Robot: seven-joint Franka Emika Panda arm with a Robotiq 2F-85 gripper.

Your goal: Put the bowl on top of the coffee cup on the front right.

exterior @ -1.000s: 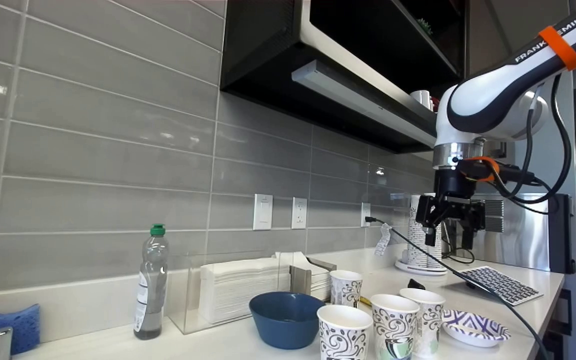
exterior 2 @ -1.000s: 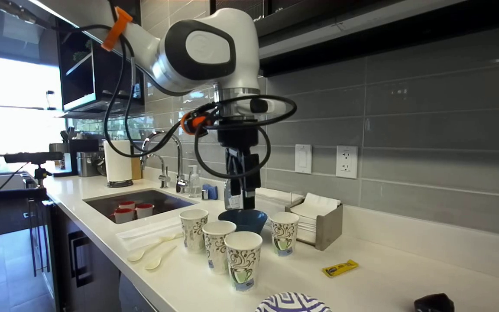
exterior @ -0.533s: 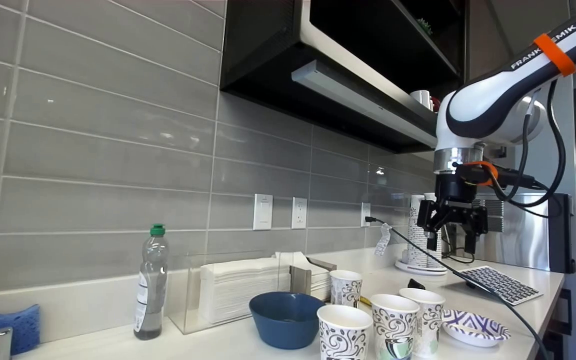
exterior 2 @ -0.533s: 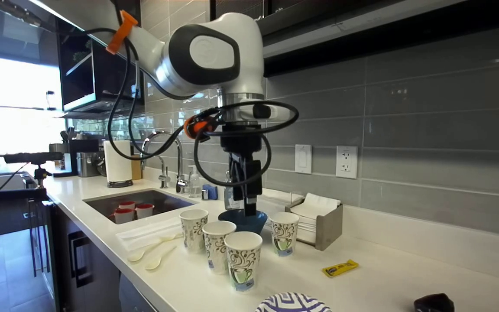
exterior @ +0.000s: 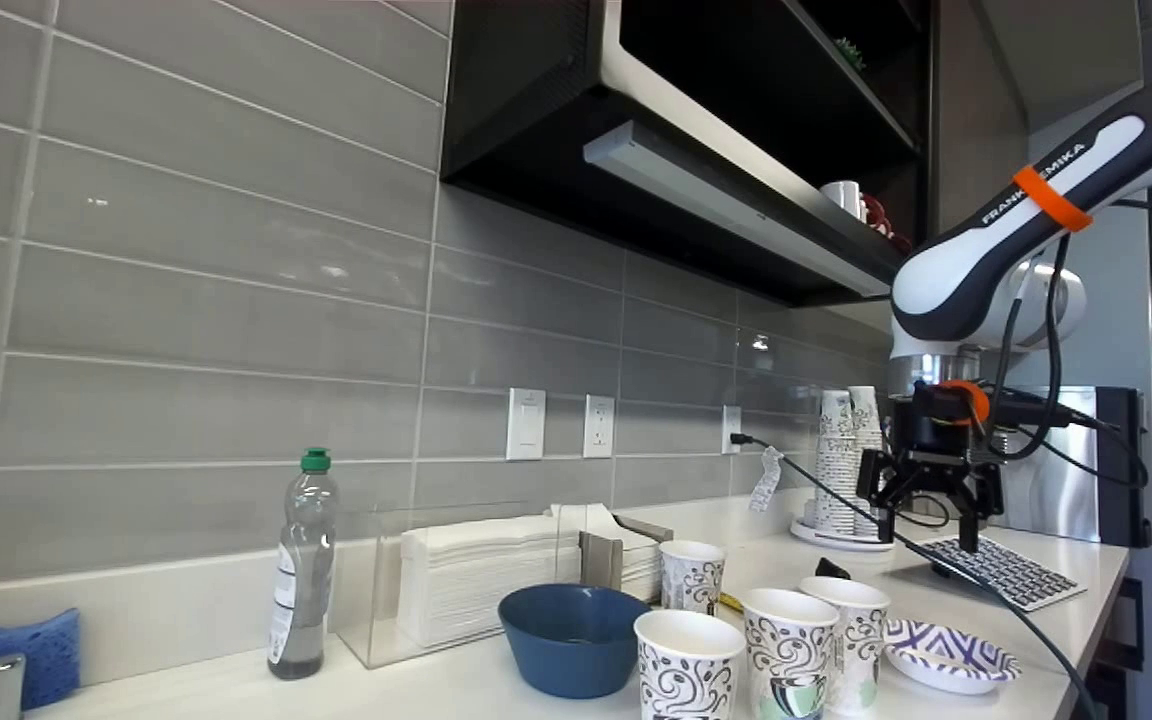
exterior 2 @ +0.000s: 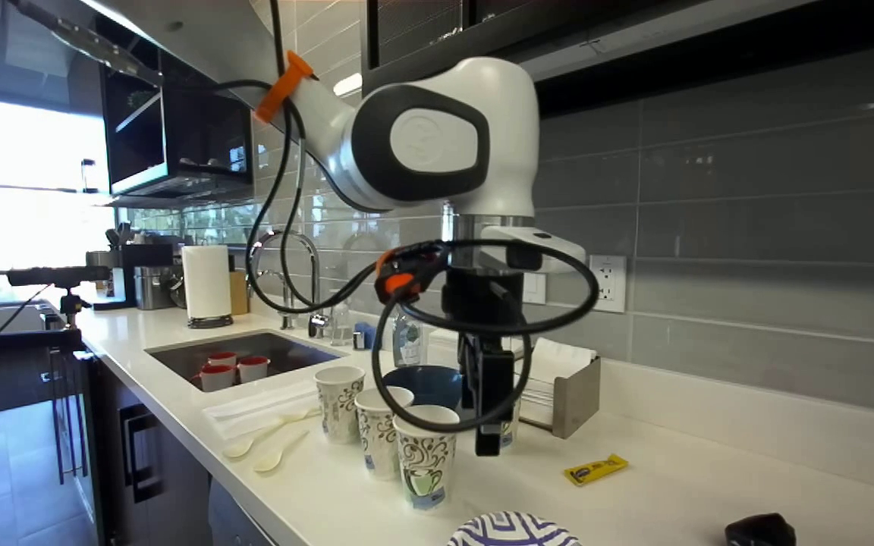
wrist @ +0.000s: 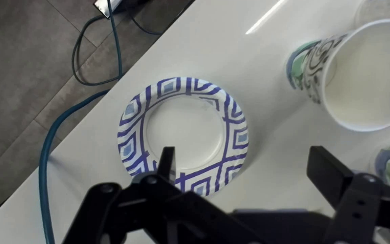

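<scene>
One small white bowl (wrist: 185, 130) with a blue-violet pattern sits right way up on the white counter (wrist: 249, 61), near its edge, with a strip of counter between it and the coffee cup (exterior 2: 425, 464). That cup stands upright, mouth open, at the end of a row. Another cup (exterior: 788, 650) stands just beside it, and a further cup (exterior: 691, 665) ends the row; a fourth cup (exterior: 693, 580) stands set back by the napkin holder (exterior 2: 577, 398). A larger solid-blue bowl (exterior 2: 428, 383) stands behind the row in an exterior view. The gripper (exterior: 927, 531) hangs in the air, its fingers (wrist: 327, 171) spread wide and gripping nothing. In the wrist view one fingertip shows in front of the patterned bowl's rim and the other over the counter on the cups' side; how high they are above it is hard to judge. A yellow packet (exterior 2: 596, 470) lies flat on the counter, apart from the row.
</scene>
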